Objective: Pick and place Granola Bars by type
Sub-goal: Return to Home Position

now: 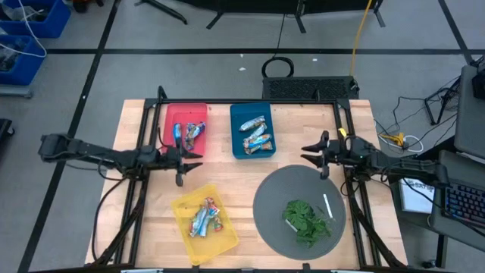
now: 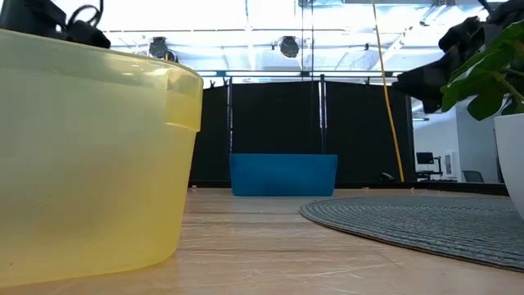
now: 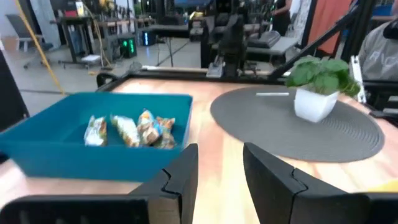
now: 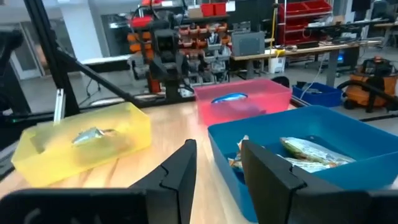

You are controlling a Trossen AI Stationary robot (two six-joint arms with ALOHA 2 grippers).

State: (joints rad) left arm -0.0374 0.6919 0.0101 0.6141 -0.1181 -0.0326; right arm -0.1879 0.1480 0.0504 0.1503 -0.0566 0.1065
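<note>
Behind wooden table (image 1: 242, 182), black curtain (image 2: 278, 115); left gripper (image 3: 221, 152), right gripper (image 4: 217, 148) both spread, empty.

Granola Bars (image 3: 132, 129) in blue bin (image 3: 93, 160)

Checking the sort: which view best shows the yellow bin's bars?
High view: looks straight down on the bars in the yellow bin. Low view: only the wall. Right wrist: one bar, dimly. Left wrist: none.
</note>
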